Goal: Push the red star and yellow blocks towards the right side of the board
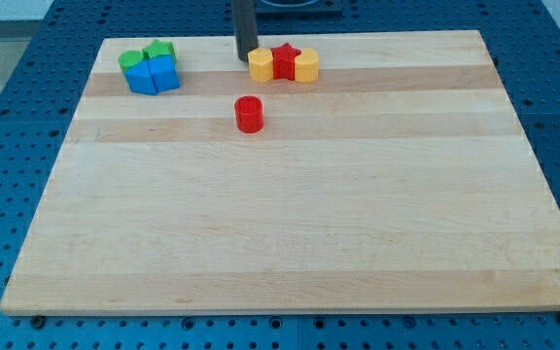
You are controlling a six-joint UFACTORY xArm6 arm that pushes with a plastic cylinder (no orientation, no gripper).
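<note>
The red star (285,60) lies near the board's top edge, between two yellow blocks: one (261,65) touching its left side and one (306,66) touching its right. The three form a short row. My tip (246,56) stands just left of the left yellow block, very close to it or touching it. The dark rod rises from there out of the view's top.
A red cylinder (249,114) stands alone below the row. At the top left, two green blocks (131,60) (159,51) and two blue blocks (143,76) (165,74) sit clustered together. The wooden board (290,224) rests on a blue perforated table.
</note>
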